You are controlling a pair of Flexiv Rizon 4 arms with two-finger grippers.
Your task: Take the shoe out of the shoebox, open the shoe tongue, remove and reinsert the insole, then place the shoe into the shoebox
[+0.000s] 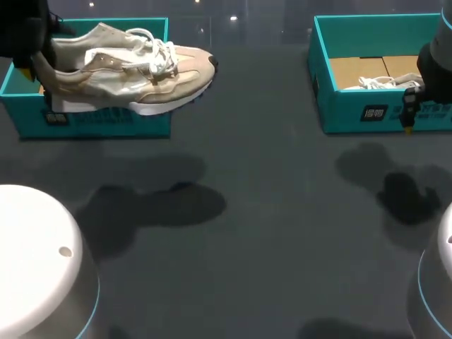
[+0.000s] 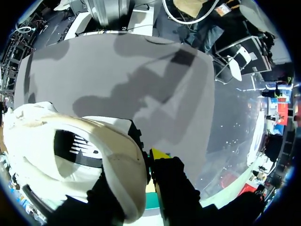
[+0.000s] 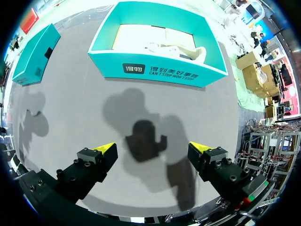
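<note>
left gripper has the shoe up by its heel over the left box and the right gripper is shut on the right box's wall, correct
No. The right gripper is open and empty, over the table short of the right box, as the right wrist view shows. The left gripper does hold the shoe by its heel over the left box.

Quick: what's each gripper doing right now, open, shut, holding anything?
Left gripper: shut on the shoe, at its heel.
Right gripper: open, holding nothing.
</note>
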